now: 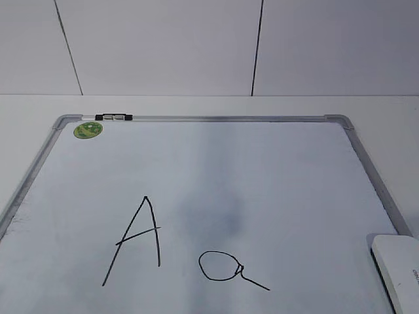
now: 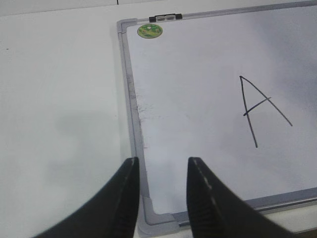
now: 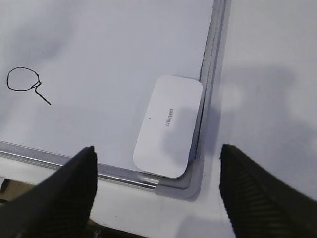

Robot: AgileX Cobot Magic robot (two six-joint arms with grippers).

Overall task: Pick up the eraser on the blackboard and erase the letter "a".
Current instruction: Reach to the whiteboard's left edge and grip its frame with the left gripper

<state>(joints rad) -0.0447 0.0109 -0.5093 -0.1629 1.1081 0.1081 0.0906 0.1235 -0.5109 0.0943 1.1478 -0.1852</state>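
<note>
Here the blackboard (image 1: 275, 190) is lying flat on the white surface (image 1: 386, 114), with a little green sticker (image 1: 88, 130) sitting in its far left corner. The eraser (image 3: 169, 125) is resting on the board in the near right corner, right beside the grey frame. The letter "a" (image 1: 224, 267) is sitting near the front edge, well apart from the eraser, and a tall capital A (image 1: 134, 241) is standing to its left. The right tool (image 3: 158, 188) is hanging over the eraser with its fingers spread wide, touching nothing. The left tool (image 2: 161, 198) is hanging over the board's near left corner, spread open too, holding nothing.
</note>
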